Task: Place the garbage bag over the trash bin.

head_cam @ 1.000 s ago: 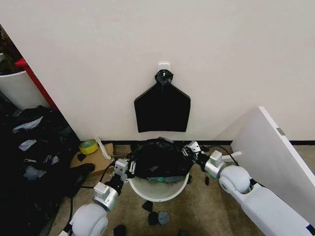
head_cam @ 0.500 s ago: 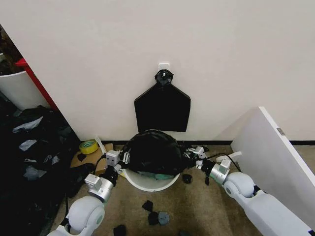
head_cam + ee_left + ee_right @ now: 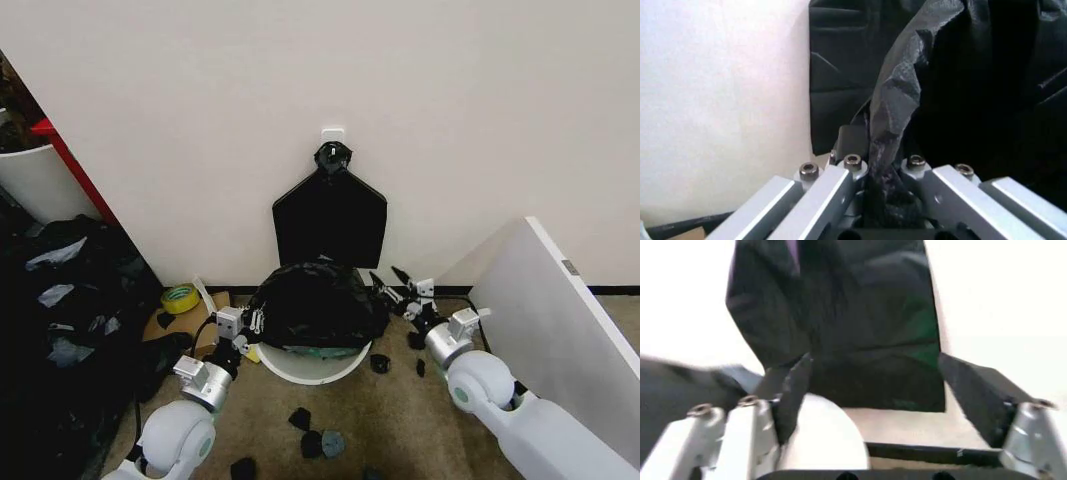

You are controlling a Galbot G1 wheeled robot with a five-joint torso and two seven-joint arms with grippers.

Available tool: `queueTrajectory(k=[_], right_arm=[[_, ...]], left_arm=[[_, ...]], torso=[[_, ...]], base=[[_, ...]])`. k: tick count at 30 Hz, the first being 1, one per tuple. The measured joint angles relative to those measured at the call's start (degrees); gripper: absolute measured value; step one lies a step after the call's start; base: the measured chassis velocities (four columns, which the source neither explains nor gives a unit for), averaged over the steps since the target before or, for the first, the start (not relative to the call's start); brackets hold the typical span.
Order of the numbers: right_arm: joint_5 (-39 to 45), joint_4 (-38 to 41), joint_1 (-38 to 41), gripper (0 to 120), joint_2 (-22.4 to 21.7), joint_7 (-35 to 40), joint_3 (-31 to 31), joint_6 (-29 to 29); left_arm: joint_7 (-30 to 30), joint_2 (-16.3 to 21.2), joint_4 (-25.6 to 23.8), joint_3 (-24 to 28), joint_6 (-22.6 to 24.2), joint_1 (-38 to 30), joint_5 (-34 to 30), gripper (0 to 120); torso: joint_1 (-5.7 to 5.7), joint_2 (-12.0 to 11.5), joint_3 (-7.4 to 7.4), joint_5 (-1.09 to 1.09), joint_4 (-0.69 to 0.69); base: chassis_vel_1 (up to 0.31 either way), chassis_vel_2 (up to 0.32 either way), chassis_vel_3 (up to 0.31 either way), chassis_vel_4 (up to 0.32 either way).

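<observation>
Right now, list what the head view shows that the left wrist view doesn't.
Head view alone: the white bin, yellow tape roll, scraps on the floor, and the right tool open beside the bag. Left wrist view alone: the left tool shut on a fold of bag. Both: the bag, the hanging bundle and the wall.

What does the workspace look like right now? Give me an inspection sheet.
Surface: brownish floor at a white wall.
Job's things: garbage bag draped over the trash bin; near rim uncovered.
Clutter: black scraps, yellow tape roll, cardboard, hanging bag bundle.
Grippers: left gripper shut on the bag; right gripper open beside it.
Cables: black cables along both wrists.
Surroundings: white panel to the right, black bag pile to the left.
</observation>
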Motion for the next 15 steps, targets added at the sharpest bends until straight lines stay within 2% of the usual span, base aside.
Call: queueTrajectory(k=[2, 5, 8, 11, 15], right_arm=[[0.61, 0.66, -0.04, 75, 0.12, 0.92, -0.13, 0.09], [5.06, 7.42, -1.57, 90, 1.16, 8.65, -1.41, 0.59], [6.35, 14.63, -4.66, 98, 2.09, 14.98, -2.78, -0.82], [6.41, 18.32, -6.62, 100, 2.7, 18.96, -3.5, -2.82], [8.2, 25.84, -13.49, 100, 4.68, 27.09, -5.36, -7.23]], left_arm=[[-0.17, -0.09, 0.03, 0.0, 0.09, -0.05, -0.03, 1], [-2.54, -1.08, 0.0, -0.06, 2.11, -0.76, -1.8, 1], [-4.96, -2.13, -0.82, -0.81, 4.85, -1.21, -5.51, 1], [-6.17, -2.54, -1.41, -1.25, 6.28, -1.29, -7.77, 1], [-10.01, -3.44, -3.29, -2.04, 10.32, -1.22, -13.27, 1]], torso=[[0.0, 0.0, 0.0, 0.0, 0.0], [0.0, 0.0, 0.0, 0.0, 0.0], [0.0, 0.0, 0.0, 0.0, -0.01], [0.0, 0.0, 0.0, 0.01, 0.0], [-0.01, 0.0, -0.01, 0.01, -0.02]], base=[[0.0, 0.0, 0.0, 0.0], [0.0, 0.0, 0.0, 0.0], [0.0, 0.0, 0.0, 0.0], [0.0, 0.0, 0.0, 0.0], [0.0, 0.0, 0.0, 0.0]])
